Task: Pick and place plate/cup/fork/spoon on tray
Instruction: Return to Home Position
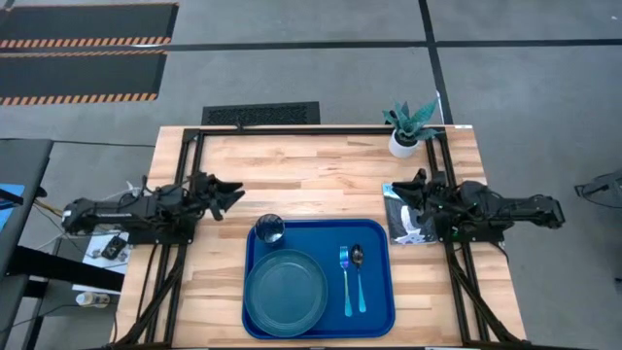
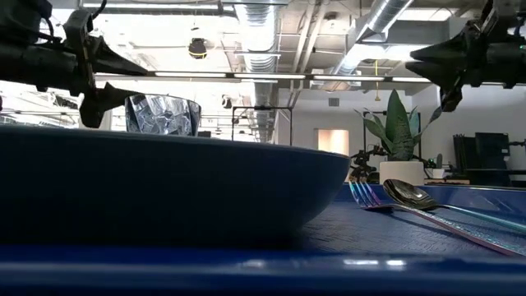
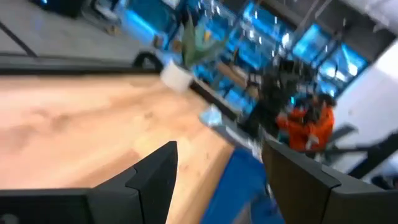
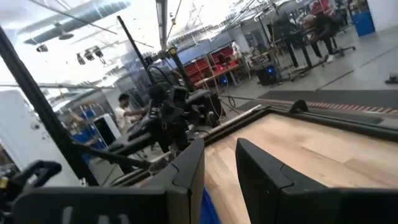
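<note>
The blue tray lies at the table's near middle. On it rest the teal plate, the clear cup at its far left corner, and the fork and spoon side by side. My left gripper is open and empty above the table, left of the tray's far left corner. My right gripper is mostly closed and empty, just beyond the tray's far right corner. In the low view the cup, fork and spoon also show.
A white pot with a green plant stands at the table's far right. A flat dark packet lies under my right arm beside the tray. Bare wood lies across the table's far middle. A person in orange shows beyond the table.
</note>
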`<action>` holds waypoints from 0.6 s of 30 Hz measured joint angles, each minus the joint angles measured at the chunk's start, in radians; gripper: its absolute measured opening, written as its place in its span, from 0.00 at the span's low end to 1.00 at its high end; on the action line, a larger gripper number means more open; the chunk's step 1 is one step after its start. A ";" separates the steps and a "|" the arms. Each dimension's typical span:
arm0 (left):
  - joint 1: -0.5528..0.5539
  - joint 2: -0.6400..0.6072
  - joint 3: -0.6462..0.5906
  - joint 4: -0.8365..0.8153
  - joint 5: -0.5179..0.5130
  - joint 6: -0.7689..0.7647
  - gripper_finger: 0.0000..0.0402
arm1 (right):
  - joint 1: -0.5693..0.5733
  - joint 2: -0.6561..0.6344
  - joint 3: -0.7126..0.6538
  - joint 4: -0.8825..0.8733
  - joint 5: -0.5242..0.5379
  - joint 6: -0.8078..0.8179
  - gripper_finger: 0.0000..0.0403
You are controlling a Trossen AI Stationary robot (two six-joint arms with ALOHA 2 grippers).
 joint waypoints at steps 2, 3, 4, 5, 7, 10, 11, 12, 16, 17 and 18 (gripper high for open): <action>-0.031 0.015 0.000 -0.004 0.002 0.010 0.55 | -0.010 -0.001 0.000 -0.015 -0.002 -0.048 0.29; -0.045 0.020 0.000 -0.004 0.018 0.022 0.55 | -0.013 -0.001 0.000 -0.018 -0.010 -0.073 0.29; -0.058 0.022 0.000 -0.006 0.042 0.036 0.55 | -0.018 -0.002 0.000 -0.031 -0.018 -0.093 0.29; -0.069 0.024 0.000 -0.010 0.062 0.046 0.55 | -0.024 -0.002 0.000 -0.052 -0.023 -0.104 0.29; -0.085 0.026 0.000 -0.012 0.079 0.065 0.55 | -0.033 -0.001 0.000 -0.091 -0.024 -0.107 0.29; -0.099 0.026 0.000 -0.012 0.070 0.113 0.55 | -0.044 0.000 -0.001 -0.124 -0.026 -0.109 0.29; -0.102 0.026 0.000 -0.011 0.069 0.137 0.55 | -0.047 0.000 -0.001 -0.124 -0.026 -0.118 0.29; -0.104 0.026 0.000 -0.011 0.068 0.160 0.55 | -0.051 0.001 -0.001 -0.125 -0.027 -0.124 0.29; -0.104 0.026 0.000 -0.010 0.050 0.191 0.55 | -0.069 0.002 -0.001 -0.131 -0.026 -0.143 0.29; -0.104 0.026 0.000 -0.010 0.050 0.191 0.55 | -0.071 0.002 -0.001 -0.131 -0.026 -0.144 0.29; -0.104 0.028 0.000 -0.010 0.050 0.191 0.55 | -0.073 0.002 -0.001 -0.132 -0.026 -0.144 0.29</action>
